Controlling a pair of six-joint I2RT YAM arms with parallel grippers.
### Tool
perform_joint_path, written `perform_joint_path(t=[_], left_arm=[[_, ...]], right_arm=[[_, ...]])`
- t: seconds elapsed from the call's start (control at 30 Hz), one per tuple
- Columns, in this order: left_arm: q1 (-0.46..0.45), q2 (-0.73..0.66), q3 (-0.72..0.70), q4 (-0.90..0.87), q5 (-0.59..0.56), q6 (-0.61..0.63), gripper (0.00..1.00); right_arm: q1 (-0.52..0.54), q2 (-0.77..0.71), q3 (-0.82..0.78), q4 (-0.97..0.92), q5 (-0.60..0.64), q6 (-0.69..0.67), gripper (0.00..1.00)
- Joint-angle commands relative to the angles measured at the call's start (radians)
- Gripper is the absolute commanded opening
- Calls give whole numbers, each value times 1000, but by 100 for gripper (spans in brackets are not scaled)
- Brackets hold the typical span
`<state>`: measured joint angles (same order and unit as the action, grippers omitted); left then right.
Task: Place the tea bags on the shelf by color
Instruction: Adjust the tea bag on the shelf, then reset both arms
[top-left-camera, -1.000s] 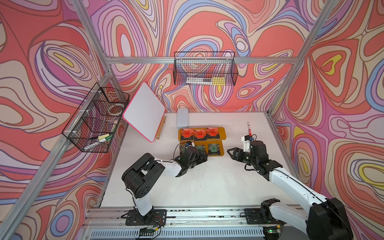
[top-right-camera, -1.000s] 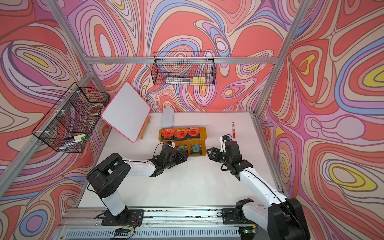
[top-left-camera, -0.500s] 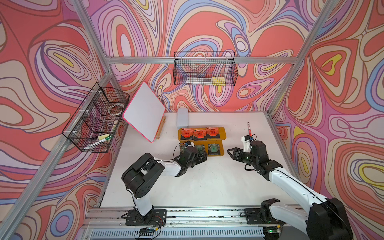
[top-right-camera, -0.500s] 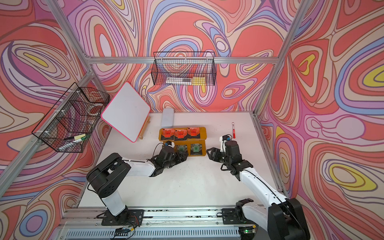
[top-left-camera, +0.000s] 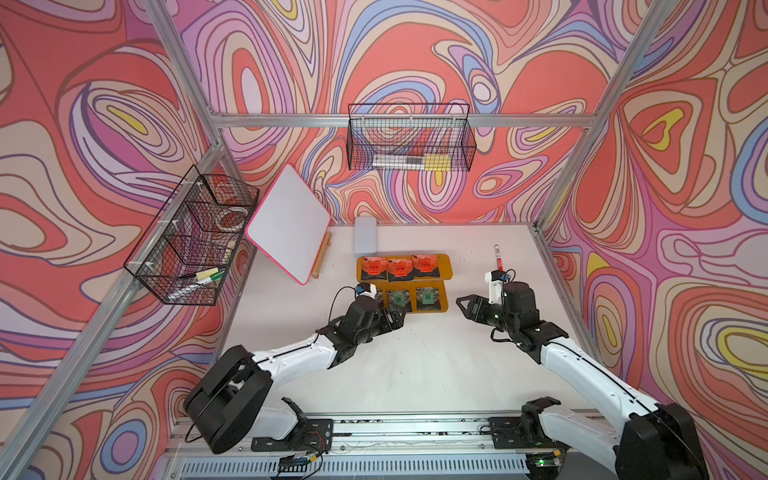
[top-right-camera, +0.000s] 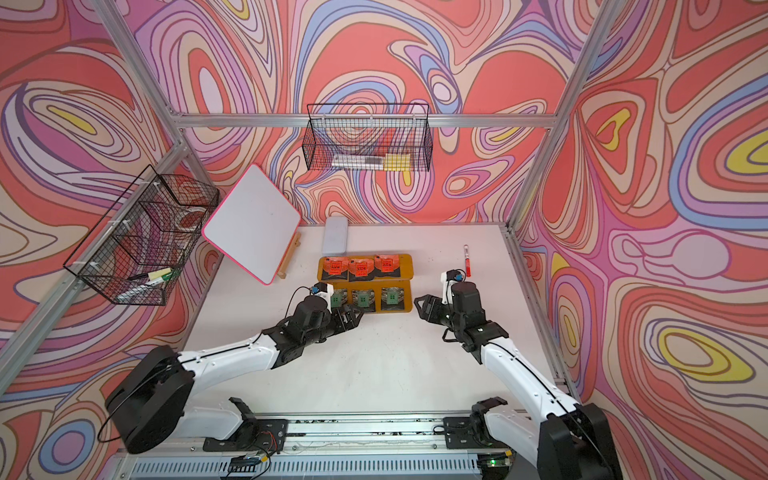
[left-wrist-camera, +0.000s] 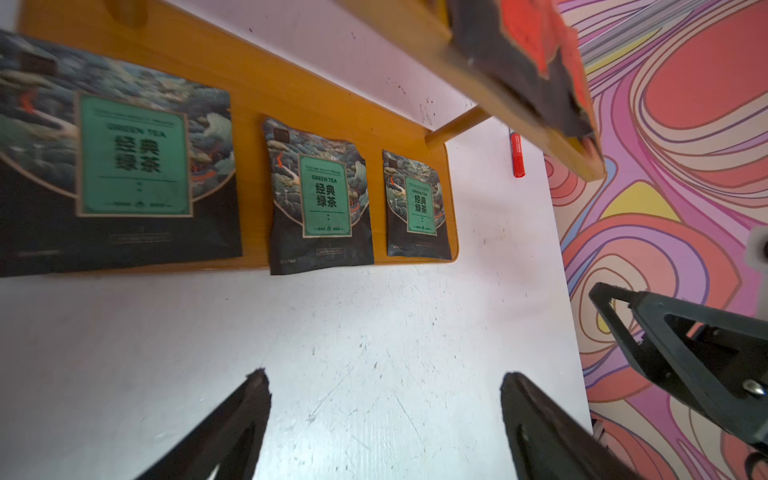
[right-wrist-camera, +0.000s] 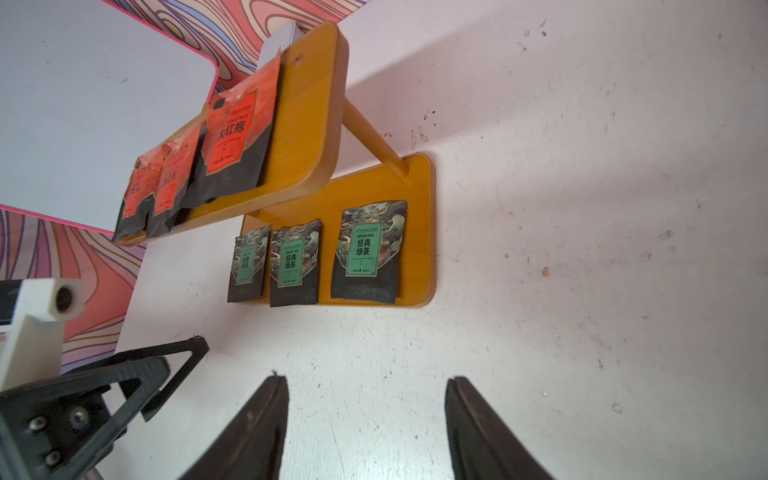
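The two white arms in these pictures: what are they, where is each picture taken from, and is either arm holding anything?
They are two robot arms fixed at the front edge of the table. Each ends in a two-fingered gripper. Both top views look down on the whole booth from one camera head above. The other two pictures come from small cameras on the wrists and look out past the black fingers.

On the table stands a yellow two-tier shelf. Three orange-red tea bags lie on its upper tier and three green tea bags on the lower one. A red marker pen lies beside the shelf on the right arm's side. A white pink-edged board stands propped at the back.

The left gripper and right gripper are both open and hold nothing.
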<state>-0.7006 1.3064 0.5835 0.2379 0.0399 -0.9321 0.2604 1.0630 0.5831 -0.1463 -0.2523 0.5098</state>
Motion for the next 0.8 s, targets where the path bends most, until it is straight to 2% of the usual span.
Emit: perform_joint_path(t=[0.0,0.23,0.3,0.4,0.57,0.77], left_arm=[[4,-119,-26,-195,-111,80,96],[6,-377,-57,-355,-306,240,99],[7,-424,-92,-371,-345,296,99],[7,-489,-114,-355,-373,406,99],[7,-604,-154,-302,-517,527,99],[9,-654,-231,-65,-637,784,99]], right_arm=[[-6,-26,21,-23,32,-28,62],[-6,-75,44,-71,150,-82,65],[-6,-86,49,-77,185,-105,98],[-6,-87,70,-97,220,-157,98],[-6,-130,46,-50,291,-228,98],[-6,-204,-28,47,415,-265,98]])
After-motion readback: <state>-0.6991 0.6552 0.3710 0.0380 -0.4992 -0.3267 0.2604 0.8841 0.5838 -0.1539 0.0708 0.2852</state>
